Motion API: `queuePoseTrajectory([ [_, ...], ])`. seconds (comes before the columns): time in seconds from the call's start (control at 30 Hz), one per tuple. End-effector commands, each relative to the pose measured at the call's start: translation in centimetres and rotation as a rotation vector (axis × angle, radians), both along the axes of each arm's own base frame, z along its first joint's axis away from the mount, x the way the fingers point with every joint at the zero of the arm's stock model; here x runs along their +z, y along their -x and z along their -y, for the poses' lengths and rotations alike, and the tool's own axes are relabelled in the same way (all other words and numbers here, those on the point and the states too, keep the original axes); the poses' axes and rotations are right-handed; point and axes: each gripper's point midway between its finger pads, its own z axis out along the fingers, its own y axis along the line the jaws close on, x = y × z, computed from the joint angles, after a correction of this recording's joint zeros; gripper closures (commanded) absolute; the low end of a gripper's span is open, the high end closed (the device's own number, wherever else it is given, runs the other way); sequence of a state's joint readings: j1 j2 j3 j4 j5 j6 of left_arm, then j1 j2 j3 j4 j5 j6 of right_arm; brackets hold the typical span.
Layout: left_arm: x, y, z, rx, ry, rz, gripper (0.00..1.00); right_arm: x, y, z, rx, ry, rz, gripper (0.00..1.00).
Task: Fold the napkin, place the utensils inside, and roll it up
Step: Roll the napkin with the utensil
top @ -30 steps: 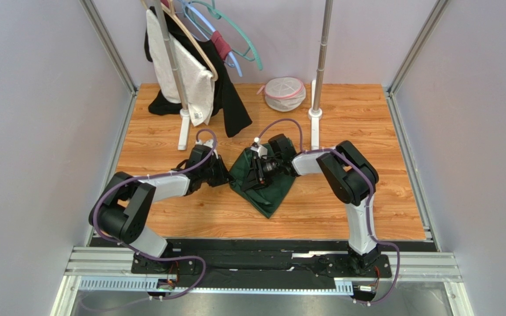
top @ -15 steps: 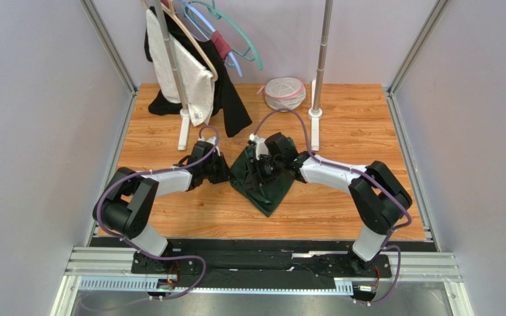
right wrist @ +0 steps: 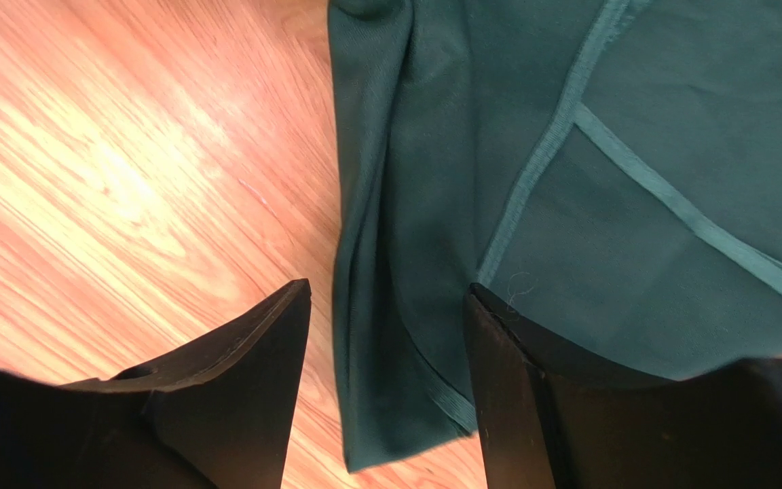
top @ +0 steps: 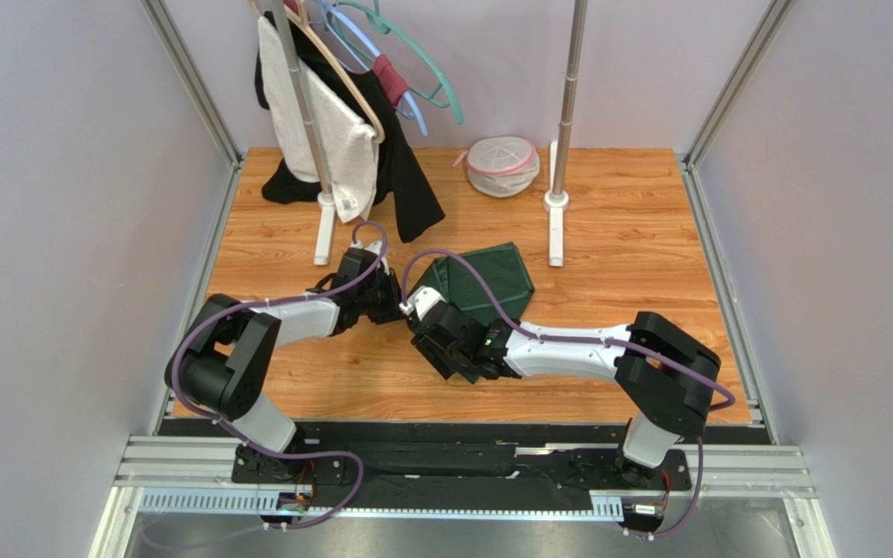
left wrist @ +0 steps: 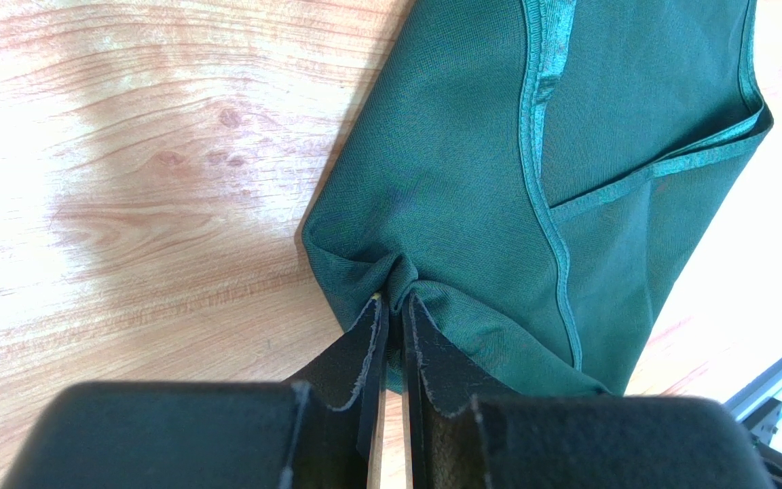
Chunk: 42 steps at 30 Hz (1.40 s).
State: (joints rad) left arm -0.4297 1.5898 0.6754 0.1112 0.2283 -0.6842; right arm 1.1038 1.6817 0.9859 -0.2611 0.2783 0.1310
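The dark green napkin (top: 480,285) lies folded on the wooden table (top: 649,233) at the centre. It also shows in the left wrist view (left wrist: 487,173) and in the right wrist view (right wrist: 568,153). My left gripper (top: 391,305) is shut on the napkin's left corner, which bunches between its fingertips (left wrist: 393,303). My right gripper (top: 445,349) is open and stands over the napkin's near edge (right wrist: 390,295), with a fold of cloth between its fingers. The fork is not visible in any view.
A clothes rack (top: 323,221) with a white towel, black garments and hangers stands at the back left. A second pole base (top: 555,209) stands at the back centre. A white mesh pouch (top: 502,164) lies at the back.
My right gripper has moved from the napkin's far part down to its near edge and uncovered the cloth's upper half. My left gripper has stayed on the left corner.
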Motion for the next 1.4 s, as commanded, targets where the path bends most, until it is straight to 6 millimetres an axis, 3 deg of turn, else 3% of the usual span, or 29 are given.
queuePoseTrajectory([
  [0.0, -2.5, 1.7, -1.4, -0.013, -0.083, -0.084, 0.85, 3.5, -1.3, -0.3, 0.0, -0.013, 0.173, 0.38],
  [0.13, -2.4, 1.7, -1.3, -0.013, -0.08, -0.083, 0.85, 2.9, -1.8, -0.1, 0.007, 0.028, 0.19, 0.38],
  [0.47, -2.4, 1.8, -1.3, -0.013, -0.076, -0.088, 0.85, 0.8, -0.3, -0.7, 0.083, 0.041, 0.116, 0.36],
  [0.93, -2.3, 1.6, -1.2, -0.017, -0.076, -0.091, 0.85, -1.7, 0.6, 0.1, 0.078, 0.087, 0.051, 0.47],
  [1.13, -2.3, 1.7, -1.1, -0.019, -0.071, -0.093, 0.85, -3.2, 0.4, 1.2, 0.038, 0.141, 0.045, 0.67],
  [1.27, -2.0, 1.5, -1.0, -0.017, -0.065, -0.085, 0.85, -4.1, 1.0, 1.4, 0.04, 0.141, 0.0, 1.0],
  [1.37, -1.1, 1.3, -0.9, -0.022, -0.06, -0.055, 0.76, -4.0, 1.8, 0.7, 0.068, 0.076, -0.077, 1.0],
])
